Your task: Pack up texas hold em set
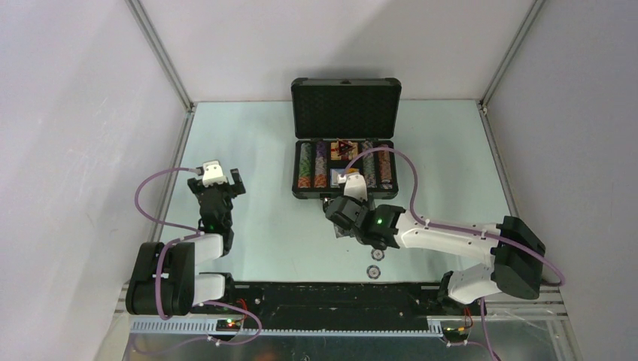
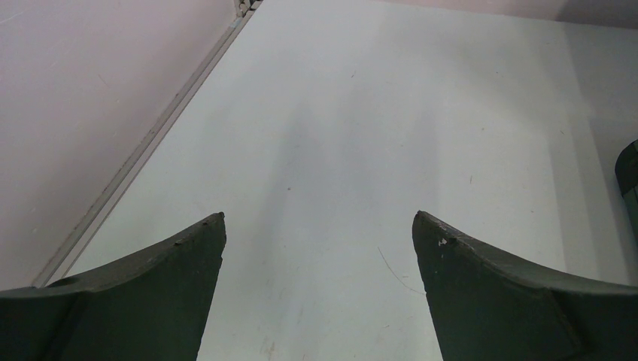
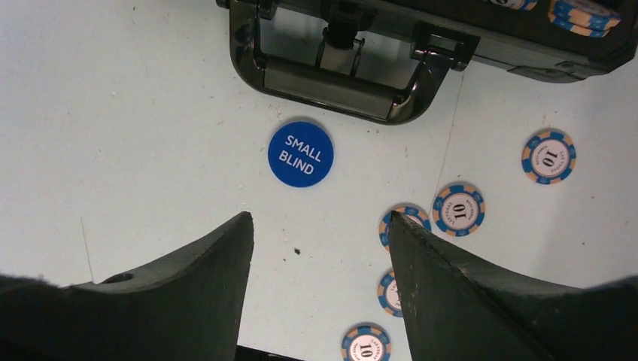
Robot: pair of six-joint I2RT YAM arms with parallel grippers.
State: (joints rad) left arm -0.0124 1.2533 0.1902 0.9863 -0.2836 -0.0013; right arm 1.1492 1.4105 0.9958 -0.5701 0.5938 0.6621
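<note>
R gripper is hovering over table, just in front of case handle, jaws partly apart, gripping nothing. Blue button is lying just ahead of fingers. Chips are lying by its R finger. L gripper is standing wide, empty, well apart from case.

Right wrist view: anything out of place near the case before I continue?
Yes. Several striped chips and the blue SMALL BLIND button lie loose on the table before the case handle, not packed inside. Nothing looks damaged.
</note>
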